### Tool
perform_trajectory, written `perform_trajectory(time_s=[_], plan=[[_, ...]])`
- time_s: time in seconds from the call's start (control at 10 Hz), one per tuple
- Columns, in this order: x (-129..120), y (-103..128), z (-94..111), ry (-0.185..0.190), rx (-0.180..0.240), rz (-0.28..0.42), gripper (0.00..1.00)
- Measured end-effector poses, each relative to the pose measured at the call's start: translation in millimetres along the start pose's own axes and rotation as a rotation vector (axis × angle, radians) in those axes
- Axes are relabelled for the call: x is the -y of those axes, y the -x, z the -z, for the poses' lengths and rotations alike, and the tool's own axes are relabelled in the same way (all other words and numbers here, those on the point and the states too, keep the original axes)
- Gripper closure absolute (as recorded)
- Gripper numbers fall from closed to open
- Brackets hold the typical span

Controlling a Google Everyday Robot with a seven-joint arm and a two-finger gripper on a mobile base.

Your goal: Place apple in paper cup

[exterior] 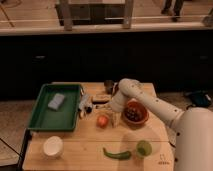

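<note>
The apple (102,121) is a small orange-red fruit lying on the wooden table (75,150) near its middle. The paper cup (52,146) is a short white cup standing at the front left of the table, well apart from the apple. My white arm reaches in from the right, and my gripper (114,117) hangs just to the right of the apple, close beside it and low over the table. The apple rests on the table, not held.
A green tray (40,117) holding a pale blue sponge (56,101) sits at the back left. A reddish-brown bowl (135,113) of dark items is right of the gripper. A long green pepper (117,154) and a pale green round object (144,147) lie at the front right.
</note>
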Motion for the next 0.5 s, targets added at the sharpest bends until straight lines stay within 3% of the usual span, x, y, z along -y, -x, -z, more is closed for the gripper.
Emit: perform_trajectory(time_s=[0.3,0.5], plan=[[-12,21,0,0.046,0.019,0.042,0.20],[-11,25,-1,0.057,0.024,0.054,0.20]])
